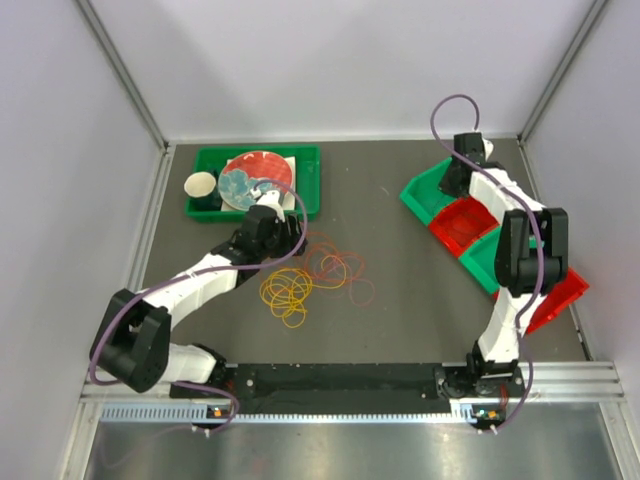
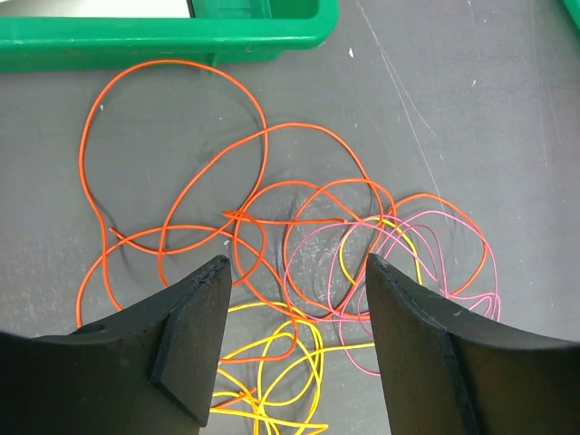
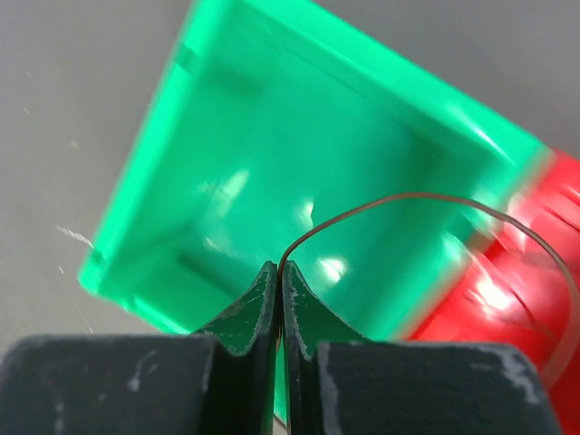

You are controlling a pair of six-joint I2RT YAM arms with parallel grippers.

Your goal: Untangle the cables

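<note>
Grey worktop [image 1: 420, 300]: cables [image 1: 310, 275] tangled mid-worktop, 5 o'clock of green tray [image 1: 312, 185]. L fingers [image 2: 195, 335] wide above them. R fingers [image 3: 249, 317] pinch one dark cable [image 3: 408, 198] over green bin [image 3: 272, 163]. Thin, floppy, light (snags likely), so take an outer loop.

Green tray [image 1: 313, 185] holding plate [image 1: 255, 178] and cup [image 1: 200, 186]; green bin [image 1: 420, 195], red bin [image 1: 460, 222]
</note>
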